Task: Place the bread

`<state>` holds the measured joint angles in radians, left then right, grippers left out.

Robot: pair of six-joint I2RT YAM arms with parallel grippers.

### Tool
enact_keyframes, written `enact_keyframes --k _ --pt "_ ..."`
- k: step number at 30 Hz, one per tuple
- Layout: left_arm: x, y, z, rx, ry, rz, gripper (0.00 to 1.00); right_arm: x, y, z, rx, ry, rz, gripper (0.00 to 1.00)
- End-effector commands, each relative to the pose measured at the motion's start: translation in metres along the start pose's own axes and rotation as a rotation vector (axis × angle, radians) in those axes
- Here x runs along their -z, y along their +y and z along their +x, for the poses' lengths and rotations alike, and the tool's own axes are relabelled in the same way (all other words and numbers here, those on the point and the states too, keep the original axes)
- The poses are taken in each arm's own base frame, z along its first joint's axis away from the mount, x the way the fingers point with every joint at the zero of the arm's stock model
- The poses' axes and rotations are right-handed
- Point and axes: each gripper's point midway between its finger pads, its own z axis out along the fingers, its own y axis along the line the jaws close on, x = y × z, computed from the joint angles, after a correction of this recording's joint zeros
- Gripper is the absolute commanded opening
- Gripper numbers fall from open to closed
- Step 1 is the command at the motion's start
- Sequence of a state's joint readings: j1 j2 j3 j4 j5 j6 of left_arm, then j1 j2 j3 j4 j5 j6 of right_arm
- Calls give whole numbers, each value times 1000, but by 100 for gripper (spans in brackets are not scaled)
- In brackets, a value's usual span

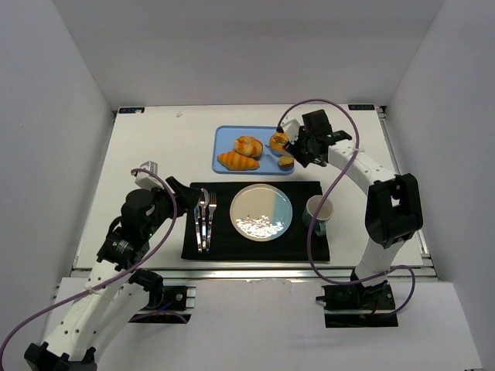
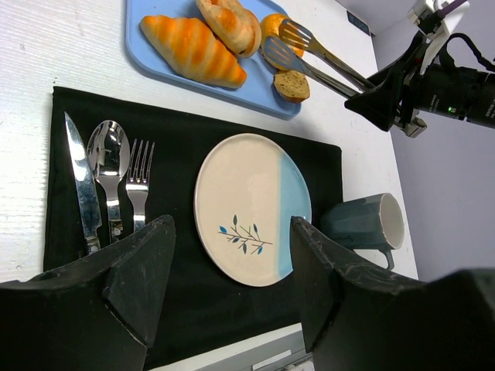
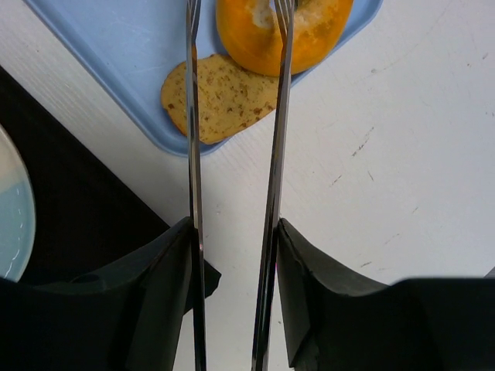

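White-walled booth, white table (image 1: 155, 154). Blue tray (image 1: 227, 137) sits at 12 o'clock from the plate (image 1: 263, 195), which is on a black placemat (image 1: 309, 241). All the bread is on the tray. A long loaf (image 1: 238, 161) lies at the 7 o'clock side, with its long axis roughly 9-to-3 and tapered ends. The round bun (image 1: 277, 142) is at the 3 o'clock end with no real axis, and a thin slice (image 1: 285, 162) is just beside it at 5 o'clock. Right end effector (image 3: 232, 255) is clamped on metal tongs (image 3: 274, 193). The blades are apart with their tips over the bun's near edge; contact can't be confirmed. Left end effector (image 2: 232, 232) has its fingers spread and holds nothing, hovering over the placemat near the cutlery (image 1: 205, 220). My read: the bun is the target. It should be light and soft with a crushable crust, and smooth enough to slip off steel blades. Pinch across its widest middle with gentle squeeze. The loaf would need gripping mid-length, across its axis.
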<state>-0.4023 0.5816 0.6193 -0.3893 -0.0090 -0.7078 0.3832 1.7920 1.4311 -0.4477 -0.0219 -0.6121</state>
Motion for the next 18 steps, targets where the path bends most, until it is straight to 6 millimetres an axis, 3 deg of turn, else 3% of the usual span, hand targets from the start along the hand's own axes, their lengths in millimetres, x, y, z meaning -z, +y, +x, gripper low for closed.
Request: enact_keyframes --k 1,10,12,13,14,18 --pt "0 1 -1 3 -9 -3 71 19 -16 -17 32 -60 94 50" --pt "1 0 -3 3 -13 -3 71 4 -11 -4 57 18 100 46" --pt "3 0 -4 3 -19 -3 71 4 -8 -5 61 19 87 34" --pt "3 0 -4 3 -19 -5 71 3 -7 -6 63 16 82 34" --pt "3 1 -4 4 -19 -7 71 8 -8 -9 63 2 82 23" --pt "5 0 -5 12 -27 -2 71 20 -9 -17 62 -41 90 7"
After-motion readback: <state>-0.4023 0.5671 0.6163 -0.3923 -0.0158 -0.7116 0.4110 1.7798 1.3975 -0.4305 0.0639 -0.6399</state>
